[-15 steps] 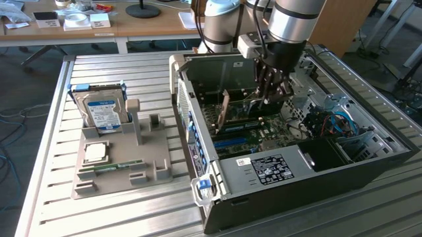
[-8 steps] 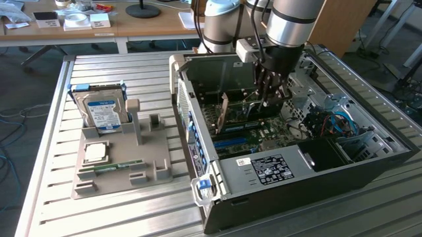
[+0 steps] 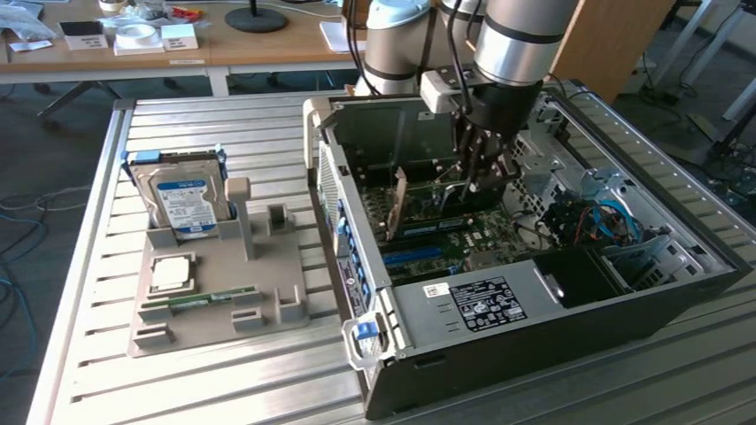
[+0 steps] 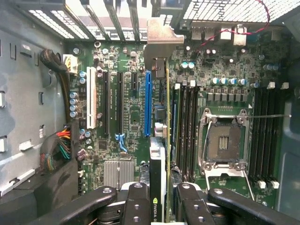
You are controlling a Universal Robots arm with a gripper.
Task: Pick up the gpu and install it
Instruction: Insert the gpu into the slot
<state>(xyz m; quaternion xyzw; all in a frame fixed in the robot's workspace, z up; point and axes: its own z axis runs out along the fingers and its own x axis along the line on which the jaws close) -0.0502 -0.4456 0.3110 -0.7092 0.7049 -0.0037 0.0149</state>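
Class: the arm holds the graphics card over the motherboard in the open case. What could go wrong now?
The gpu, a thin dark circuit card in the black gripper, looks offset from the long blue slot; pushed down, it might strike the green motherboard. Its silver end bracket sits near the case's rear slats and could snag.

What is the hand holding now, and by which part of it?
The hand holds the gpu, edge-on over the motherboard, pinched across its two flat faces at the edge farthest from the board.
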